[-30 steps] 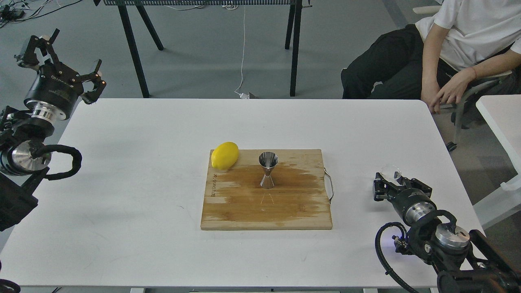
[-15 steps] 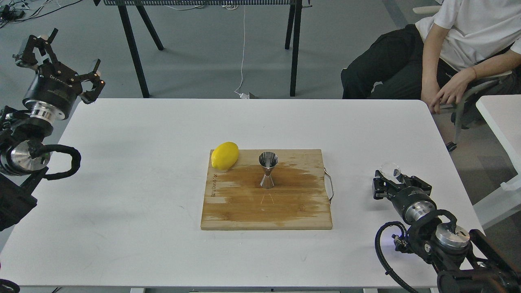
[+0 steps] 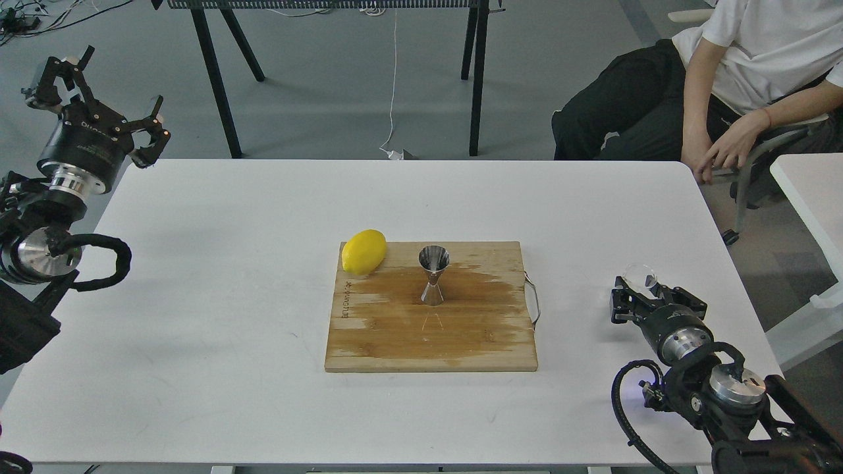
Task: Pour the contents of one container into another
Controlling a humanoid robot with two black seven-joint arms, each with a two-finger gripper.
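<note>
The steel hourglass jigger (image 3: 434, 276) stands upright in the middle of a wooden cutting board (image 3: 375, 342), wide mouth up. The small clear glass cup (image 3: 640, 275) is at the table's right side, right of the board, held between the fingers of my right gripper (image 3: 649, 293), which is shut on it. My left gripper (image 3: 108, 85) is raised beyond the table's far left corner with its fingers spread open and nothing in it.
A yellow lemon (image 3: 363, 251) lies on the board's far left corner. The board has a dark wet stain and a metal handle (image 3: 533, 299) on its right edge. A seated person (image 3: 724, 79) is at the back right. A second white table (image 3: 810, 197) stands right.
My right gripper has shifted slightly right and toward me, and the glass cup moved with it. The left gripper barely moved.
</note>
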